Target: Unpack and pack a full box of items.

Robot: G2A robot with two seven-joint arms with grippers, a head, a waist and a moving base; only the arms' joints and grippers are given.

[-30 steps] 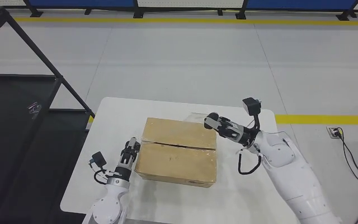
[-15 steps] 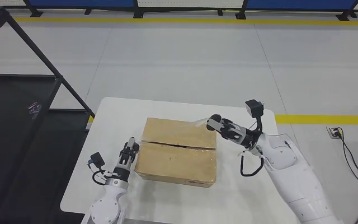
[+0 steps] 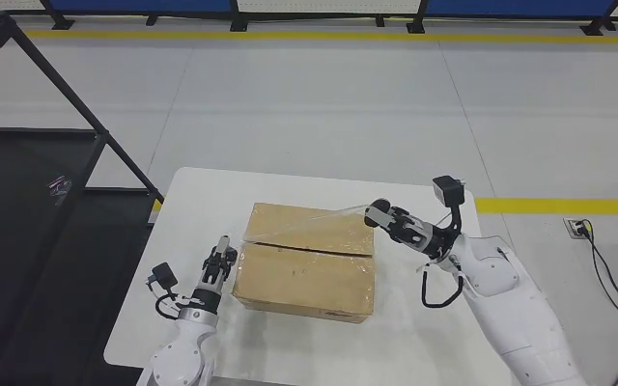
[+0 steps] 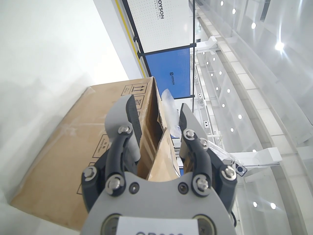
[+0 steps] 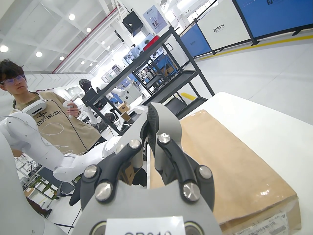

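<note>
1. The right claw (image 5: 149,116) is pinching shut on a clear tape strip (image 3: 326,218). It is holding the strip taut above the lid, I judge so that the seal can come free.
2. That strip is running from the claw down to the top of the cardboard box (image 3: 304,282), landing on the far flap beside the centre seam (image 3: 299,249).
3. The left claw (image 4: 156,108) is standing open, its jaws just off the box's left end near the seam. It is not steadying the box against the pull.
4. The box is sitting mid-way across the white tabletop (image 3: 193,207) with its flaps mostly down, so unpacking looks barely begun.
</note>
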